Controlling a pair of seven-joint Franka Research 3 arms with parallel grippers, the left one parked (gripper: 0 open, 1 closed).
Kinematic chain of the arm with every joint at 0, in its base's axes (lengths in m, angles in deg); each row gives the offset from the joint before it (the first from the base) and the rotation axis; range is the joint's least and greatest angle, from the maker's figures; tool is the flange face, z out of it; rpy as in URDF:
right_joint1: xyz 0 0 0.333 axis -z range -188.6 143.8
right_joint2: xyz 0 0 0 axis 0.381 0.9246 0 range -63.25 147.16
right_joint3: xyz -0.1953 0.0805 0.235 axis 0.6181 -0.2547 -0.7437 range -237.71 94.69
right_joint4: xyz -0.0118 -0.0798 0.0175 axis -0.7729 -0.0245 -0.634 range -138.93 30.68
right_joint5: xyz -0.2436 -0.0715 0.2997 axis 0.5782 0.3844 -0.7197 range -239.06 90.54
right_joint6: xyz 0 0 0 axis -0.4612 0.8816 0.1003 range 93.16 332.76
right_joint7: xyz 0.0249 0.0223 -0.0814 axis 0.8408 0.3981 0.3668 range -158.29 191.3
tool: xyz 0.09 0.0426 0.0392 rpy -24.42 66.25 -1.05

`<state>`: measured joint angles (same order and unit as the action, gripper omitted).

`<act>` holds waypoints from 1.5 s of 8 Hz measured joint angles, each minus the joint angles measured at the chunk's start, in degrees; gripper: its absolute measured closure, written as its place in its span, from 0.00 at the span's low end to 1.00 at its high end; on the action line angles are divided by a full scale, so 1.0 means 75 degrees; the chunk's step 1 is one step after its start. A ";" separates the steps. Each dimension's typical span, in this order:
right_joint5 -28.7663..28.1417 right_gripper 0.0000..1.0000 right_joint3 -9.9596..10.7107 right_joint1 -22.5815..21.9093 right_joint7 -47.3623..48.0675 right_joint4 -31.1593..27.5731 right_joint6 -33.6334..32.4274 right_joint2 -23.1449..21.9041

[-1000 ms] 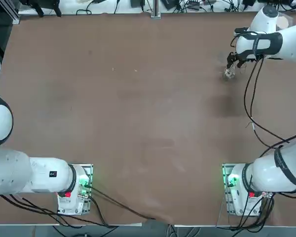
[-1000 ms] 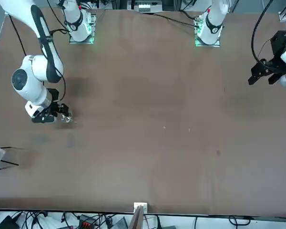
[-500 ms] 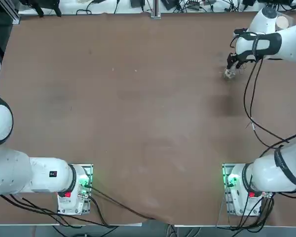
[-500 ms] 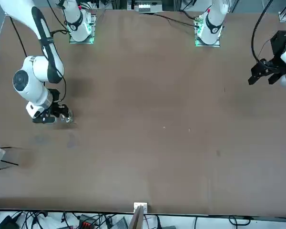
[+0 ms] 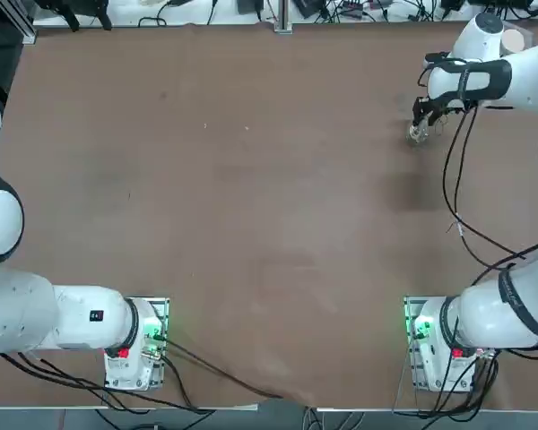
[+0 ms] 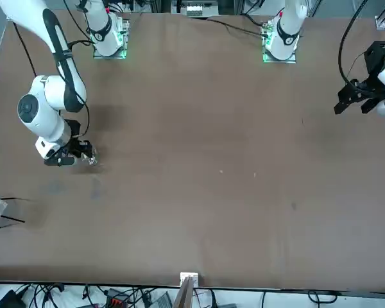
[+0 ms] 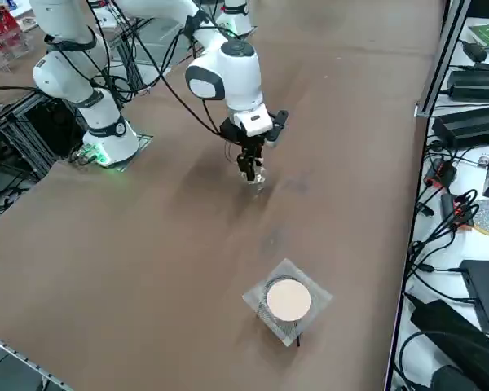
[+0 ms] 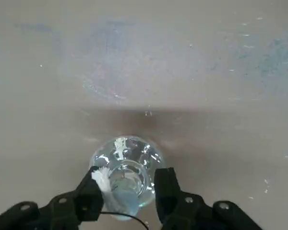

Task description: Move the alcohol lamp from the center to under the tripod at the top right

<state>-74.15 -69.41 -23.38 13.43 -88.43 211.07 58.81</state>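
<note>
Step in hand: grasping; the right gripper [image 8: 126, 187] hangs over the alcohol lamp [image 8: 126, 168], which stands on the brown surface [image 5: 251, 206].

Fingers: the two black fingers [image 8: 92, 191] straddle the lamp's neck, one on each side, with the white wick against one pad. Whether both pads already press the glass cannot be told, so the pinch reads as forming, not made.

Lamp: between the fingers, its rounded clear body bulging beyond the fingertips; it appears to rest upright on the surface, not lifted.

Tripod: the tripod [image 7: 288, 300], white disc on a wire mesh square over thin black legs, stands well apart from the fingers, nearer the surface's edge in the right side view. Nothing lies between it and the lamp.

Next move, judged: finish the pinch on the neck, lift slightly, carry the lamp toward the tripod, then bring it in low between the legs, under the disc.

Caution, judged: smooth glass and a narrow neck may slip in a loose pinch.
</note>
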 joint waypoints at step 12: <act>-0.0036 0.70 -0.0005 -0.0111 0.0120 0.0198 -0.0434 -0.0074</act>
<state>-74.42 -69.44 -24.21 14.33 -86.95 207.82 58.25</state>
